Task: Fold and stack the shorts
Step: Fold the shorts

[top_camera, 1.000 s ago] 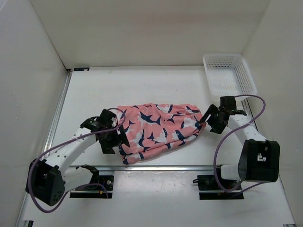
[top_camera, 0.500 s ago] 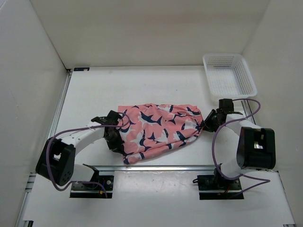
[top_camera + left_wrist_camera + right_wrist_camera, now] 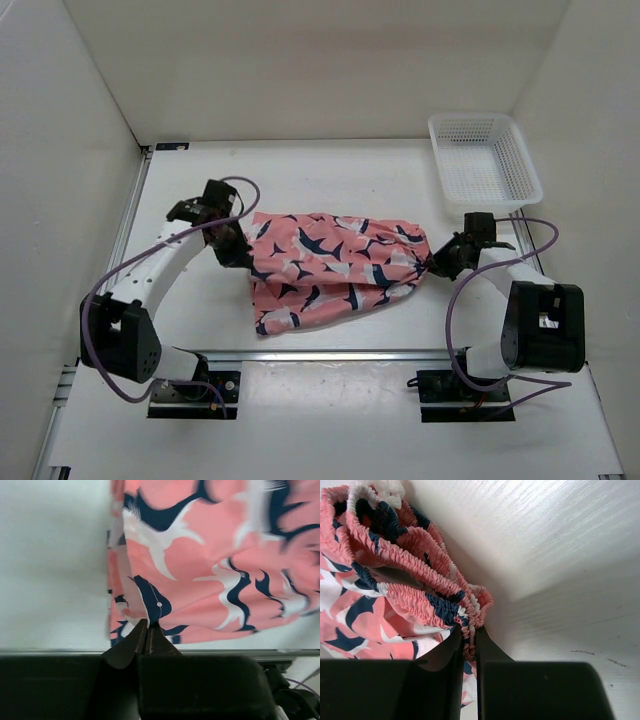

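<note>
Pinching the shorts (image 3: pixel 335 270) at opposite ends, both jaws sit closed.

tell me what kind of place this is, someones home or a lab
Most likely a robot lab test cell, not a home. White walls box in a white table, the left arm and right arm are bolted at its near edge, with shorts and a mesh basket set out.

No text, label or number can be read.
</note>
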`<state>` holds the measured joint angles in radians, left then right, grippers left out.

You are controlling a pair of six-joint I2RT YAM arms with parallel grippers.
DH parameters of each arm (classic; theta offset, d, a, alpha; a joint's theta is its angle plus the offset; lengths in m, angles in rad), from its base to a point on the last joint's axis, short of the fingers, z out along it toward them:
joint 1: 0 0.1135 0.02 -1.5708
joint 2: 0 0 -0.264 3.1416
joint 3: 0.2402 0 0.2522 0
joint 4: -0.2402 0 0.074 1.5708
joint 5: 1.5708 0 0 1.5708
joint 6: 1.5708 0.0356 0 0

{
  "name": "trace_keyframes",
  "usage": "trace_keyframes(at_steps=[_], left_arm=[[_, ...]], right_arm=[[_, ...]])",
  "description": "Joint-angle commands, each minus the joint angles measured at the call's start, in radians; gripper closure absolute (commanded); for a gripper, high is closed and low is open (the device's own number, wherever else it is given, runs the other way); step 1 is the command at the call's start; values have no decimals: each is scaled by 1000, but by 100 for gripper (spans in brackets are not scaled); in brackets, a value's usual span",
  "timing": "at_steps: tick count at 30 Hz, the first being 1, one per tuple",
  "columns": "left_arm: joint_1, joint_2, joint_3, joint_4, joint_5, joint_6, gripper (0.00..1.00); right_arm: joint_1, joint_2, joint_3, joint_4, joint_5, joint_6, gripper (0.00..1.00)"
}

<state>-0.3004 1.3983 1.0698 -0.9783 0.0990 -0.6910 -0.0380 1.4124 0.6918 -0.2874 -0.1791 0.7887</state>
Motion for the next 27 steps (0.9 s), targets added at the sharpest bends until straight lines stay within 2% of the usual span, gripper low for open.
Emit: trace_keyframes(at_steps=[1,4,7,11,12,13,14,15,16,17,19,21,24,27], left_arm=[[18,-93,140,-149,-1,83,90],[-5,-171,141,-226,79,96,90],[-49,-219,18,-240,140,64,90],[-82,-294,-221,-129,182,-28,90],[-82,-294,-291,-110,195,-39,83],[-82,-294,-316,-85,217,-39,70],[-82,-263,-329,-67,237,-39,52],[-82,-249,-317,-66,237,-15,23],[-82,-236,-291,-66,222,-5,15],[-82,-214,-259,-88,159,-5,9],[-71,-200,-161,-97,96,5,7],[-62,-167,-87,-70,53,5,9],[-36,-79,-41,-24,-2,5,16],[10,11,-31,32,-25,16,26]], right_arm=[[-2,-36,37,14,41,76,100],[-2,-36,61,-5,41,76,100],[-2,-36,71,-6,41,76,100],[-2,-36,49,-6,41,76,100],[-2,-36,37,-6,50,64,100],[-2,-36,37,-15,50,64,100],[-2,-36,37,-15,50,52,94],[-2,-36,37,-15,59,52,85],[-2,-36,37,-15,59,28,65],[-2,-46,28,-15,59,18,56],[-2,-46,28,-25,72,0,45],[-2,-46,28,-25,81,-22,45],[-2,-46,8,-25,81,-31,45],[-2,-26,-2,2,70,-43,51]])
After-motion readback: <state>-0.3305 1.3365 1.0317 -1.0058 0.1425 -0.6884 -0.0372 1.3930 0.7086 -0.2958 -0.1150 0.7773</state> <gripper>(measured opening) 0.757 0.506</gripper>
